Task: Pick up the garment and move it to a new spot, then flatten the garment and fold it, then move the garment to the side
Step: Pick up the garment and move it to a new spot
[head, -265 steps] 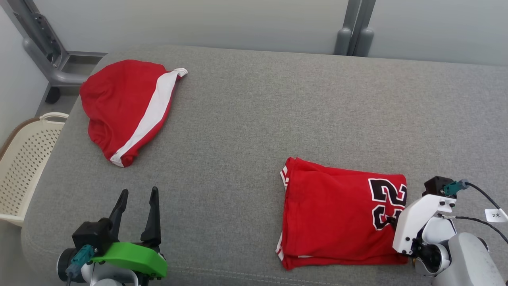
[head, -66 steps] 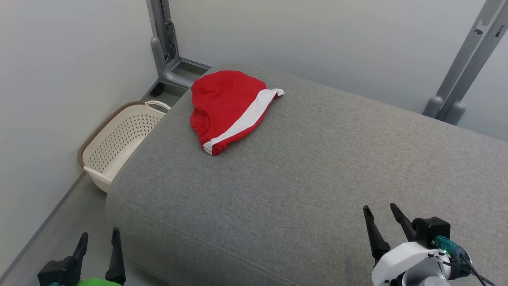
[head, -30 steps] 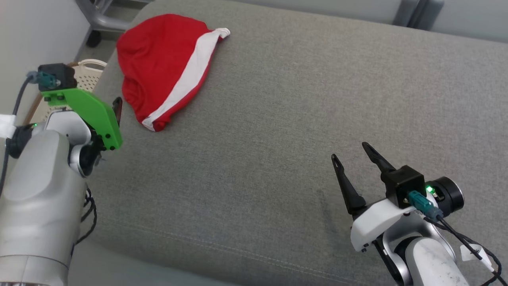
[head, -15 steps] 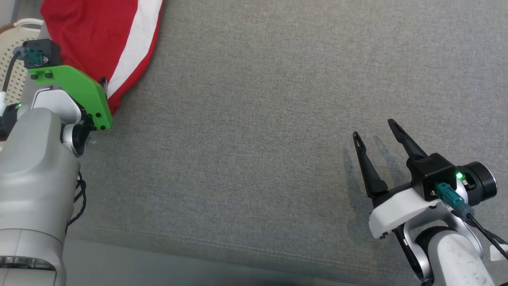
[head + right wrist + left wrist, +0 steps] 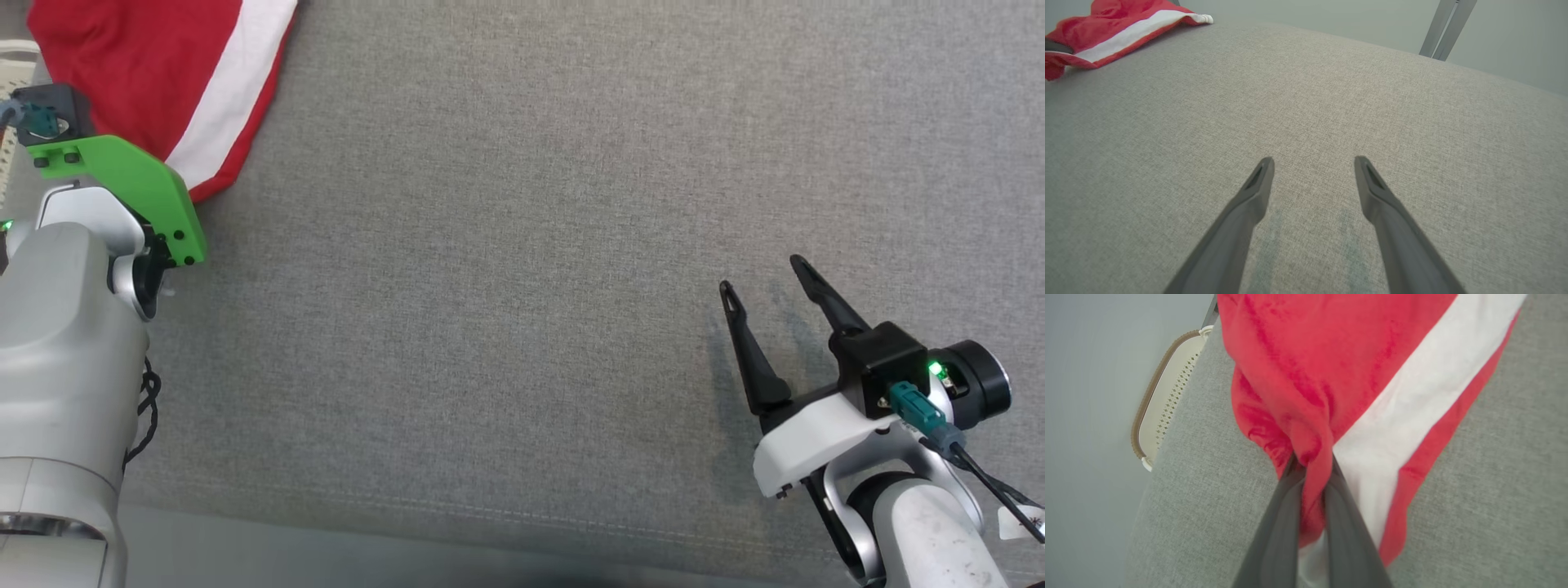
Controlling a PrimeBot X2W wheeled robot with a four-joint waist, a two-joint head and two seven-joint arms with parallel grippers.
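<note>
The garment (image 5: 155, 73) is red with a broad white stripe and lies bunched at the far left of the grey cushion; it also shows in the left wrist view (image 5: 1355, 367) and far off in the right wrist view (image 5: 1118, 24). My left gripper (image 5: 1312, 465) is shut on a fold of its red cloth near the lower hem, the two dark fingers pinching it. In the head view the green wrist mount hides those fingers. My right gripper (image 5: 759, 273) (image 5: 1312, 163) hovers open low over bare cushion at the right, far from the garment.
The grey fabric cushion (image 5: 506, 245) spans the whole work area, its front edge seam near the bottom of the head view. A cream perforated basket (image 5: 1163, 388) stands on the floor past the cushion's left side. A grey metal post (image 5: 1443, 26) rises behind the cushion.
My left gripper has shut on the garment's cloth; half a second ago it stood open at its edge. The head camera shifted slightly. The right gripper has barely moved.
</note>
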